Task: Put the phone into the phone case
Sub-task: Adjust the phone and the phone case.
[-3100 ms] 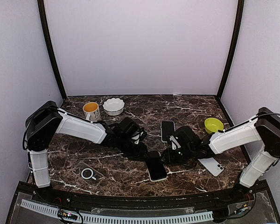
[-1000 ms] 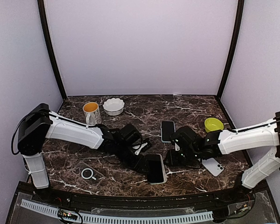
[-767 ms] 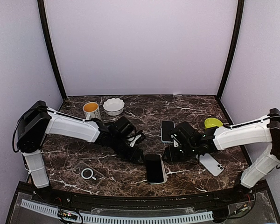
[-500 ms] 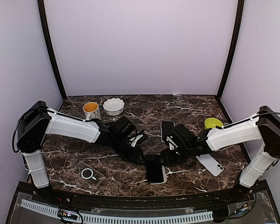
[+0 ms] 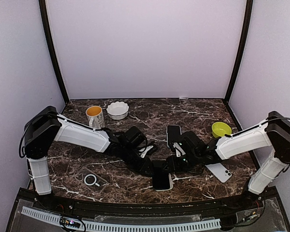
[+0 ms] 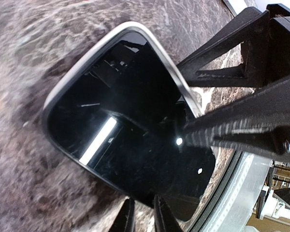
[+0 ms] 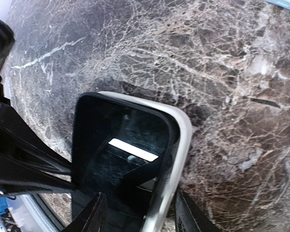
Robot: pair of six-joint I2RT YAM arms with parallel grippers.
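Observation:
The phone, black screen up, lies near the table's front edge, sitting crookedly in a pale phone case. In the right wrist view the phone overlaps the case's silvery rim, with one side raised above it. My right gripper is open at the phone's far end, one finger over the screen and the other outside the rim. My left gripper is at the phone's left edge. Its fingers are almost together and only marble shows between them.
A second black phone and a white phone lying face down are to the right. A clear case with a ring sits front left. A mug, a white bowl and a green bowl stand farther back.
My left gripper's fingers have closed and stayed against the phone's left edge. The right gripper is still at the phone's far end. The phone has slid slightly toward the front edge.

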